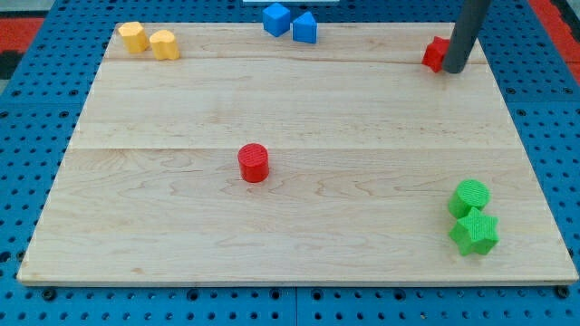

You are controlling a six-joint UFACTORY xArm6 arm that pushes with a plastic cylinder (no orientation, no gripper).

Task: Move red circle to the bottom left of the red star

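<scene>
The red circle stands a little left of the board's middle. The red star lies near the view's top right and is partly hidden by my rod. My tip rests right against the star's right side, far to the right of and above the red circle.
Two yellow blocks sit at the top left. Two blue blocks sit at the top middle. A green circle and a green star sit at the bottom right of the wooden board.
</scene>
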